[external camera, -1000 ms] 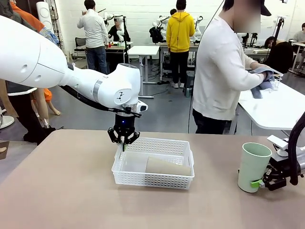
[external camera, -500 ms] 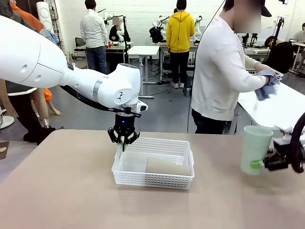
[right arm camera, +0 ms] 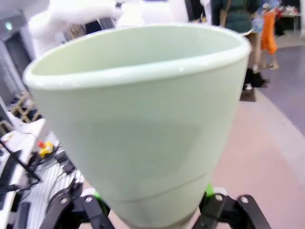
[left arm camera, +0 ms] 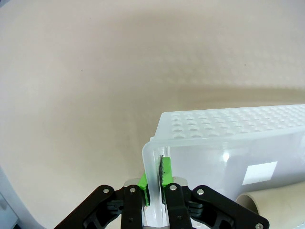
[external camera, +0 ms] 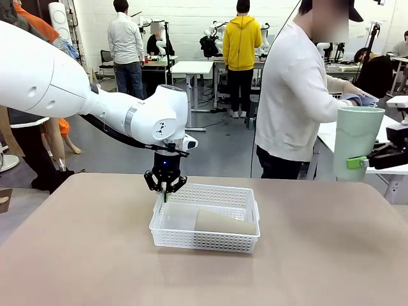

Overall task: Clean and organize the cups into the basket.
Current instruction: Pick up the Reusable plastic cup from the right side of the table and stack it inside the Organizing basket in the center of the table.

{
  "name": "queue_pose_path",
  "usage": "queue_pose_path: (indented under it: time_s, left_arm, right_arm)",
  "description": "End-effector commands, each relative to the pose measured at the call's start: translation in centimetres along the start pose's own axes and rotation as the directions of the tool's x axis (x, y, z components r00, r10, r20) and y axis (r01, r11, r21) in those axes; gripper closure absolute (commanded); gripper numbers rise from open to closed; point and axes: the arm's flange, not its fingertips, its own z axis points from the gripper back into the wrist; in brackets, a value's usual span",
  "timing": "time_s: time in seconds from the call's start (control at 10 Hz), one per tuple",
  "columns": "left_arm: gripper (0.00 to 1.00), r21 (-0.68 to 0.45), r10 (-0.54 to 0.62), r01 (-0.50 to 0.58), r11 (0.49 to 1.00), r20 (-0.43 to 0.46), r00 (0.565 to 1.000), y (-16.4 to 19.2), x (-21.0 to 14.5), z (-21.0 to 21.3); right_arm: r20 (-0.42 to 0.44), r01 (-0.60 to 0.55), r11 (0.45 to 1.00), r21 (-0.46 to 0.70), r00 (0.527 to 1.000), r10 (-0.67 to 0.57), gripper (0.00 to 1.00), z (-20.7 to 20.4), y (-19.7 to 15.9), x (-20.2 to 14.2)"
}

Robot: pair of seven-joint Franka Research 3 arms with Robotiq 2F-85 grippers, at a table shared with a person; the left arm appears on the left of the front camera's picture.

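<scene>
**Left gripper.** The left gripper [external camera: 166,185] points down at the far-left corner of the white plastic basket [external camera: 205,237]. In the left wrist view its jaws are narrow. The green pads [left arm camera: 144,183] clamp the basket's wall at that corner, one pad outside and one inside, just below the rolled rim.

**Basket.** The basket sits flat on the desk [external camera: 83,255], about midway between the left and right edges and nearer the far edge than the near one. Its long sides run parallel to the far edge.

**Tan-brown cup.** One tan-brown cup [external camera: 224,223] lies on its side on the basket floor. It lies along the basket's length, in the right half, close to the near wall. It is apart from the left gripper, which holds the opposite corner. In the left wrist view, one end of this cup shows at the bottom right, beside the gripper's linkage.

**Right gripper.** The right gripper [external camera: 361,162] comes in from the desk's right edge and holds the mint-green cup [external camera: 357,137] by its lower part. In the right wrist view a finger sits on each side of the narrow base.

**Mint-green cup.** This cup is upright with its mouth up. It is held off the desk surface near the far-right corner, well apart from the basket.

**Person.** A person [external camera: 293,95] stands at the far edge of the desk, turned toward another table.
</scene>
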Motion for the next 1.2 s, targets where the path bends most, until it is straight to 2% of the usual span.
queue_pose_path:
  time_s: [0.0, 0.6, 0.7, 0.9, 1.1]
  left_arm:
    - [1.0, 0.011, -0.003, 0.003, 1.0, 0.006, 1.0, 0.1, 0.0, 0.0]
    - [1.0, 0.011, -0.003, 0.003, 1.0, 0.006, 1.0, 0.1, 0.0, 0.0]
    - [1.0, 0.011, -0.003, 0.003, 1.0, 0.006, 1.0, 0.1, 0.0, 0.0]
    - [1.0, 0.011, -0.003, 0.003, 1.0, 0.006, 1.0, 0.1, 0.0, 0.0]
    - [1.0, 0.011, -0.003, 0.003, 1.0, 0.006, 1.0, 0.1, 0.0, 0.0]
  right_arm:
    - [-0.008, -0.014, 1.0, 0.007, 1.0, 0.014, 0.4, -0.8, 0.2, -0.1]
    - [0.0, 0.0, 1.0, 0.0, 1.0, 0.0, 0.4, 0.0, 0.0, 0.0]
    - [0.001, 0.0, 1.0, 0.0, 1.0, 0.0, 0.2, 0.0, 0.0, 0.0]
    - [-0.282, -0.06, 0.996, 0.065, 0.956, 0.076, 0.2, -7.0, 0.4, 7.4]
    - [-0.459, -0.009, 0.992, 0.124, 0.886, 0.065, 0.2, -14.2, -1.5, 11.6]
